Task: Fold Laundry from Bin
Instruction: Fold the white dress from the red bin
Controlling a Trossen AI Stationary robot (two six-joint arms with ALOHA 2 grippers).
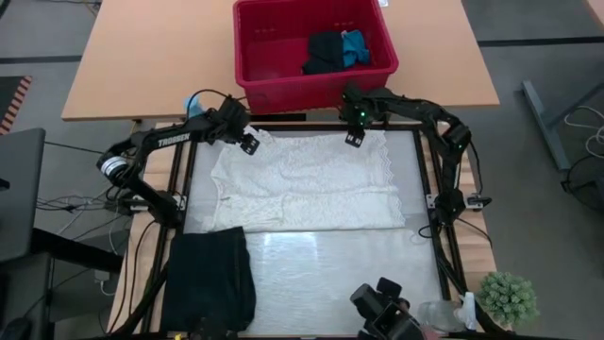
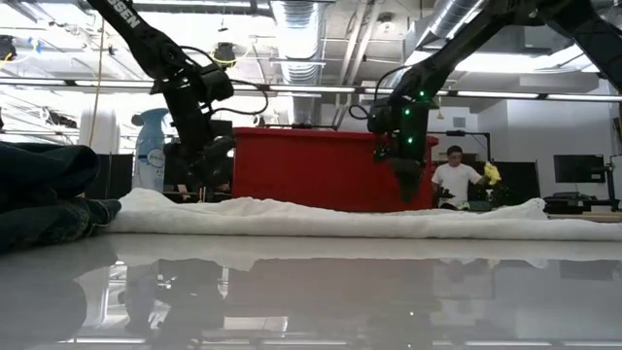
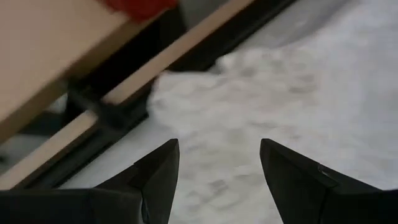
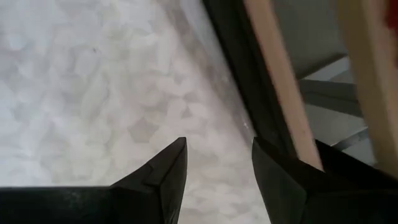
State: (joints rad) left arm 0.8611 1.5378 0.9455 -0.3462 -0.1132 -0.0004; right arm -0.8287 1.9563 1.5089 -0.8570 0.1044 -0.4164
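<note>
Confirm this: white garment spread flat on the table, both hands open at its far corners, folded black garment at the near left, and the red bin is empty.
Not quite: the bin is not empty. The high view shows a black item and a blue one inside. The rest holds: white garment spread flat, left hand and right hand open at its far corners, folded black garment near left.

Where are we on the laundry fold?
Done: a black garment lies folded at the table's near-left corner. In hand: the white garment is spread flat, left gripper and right gripper at its far corners, fingers open. Left: black and blue pieces wait in the red bin.
</note>
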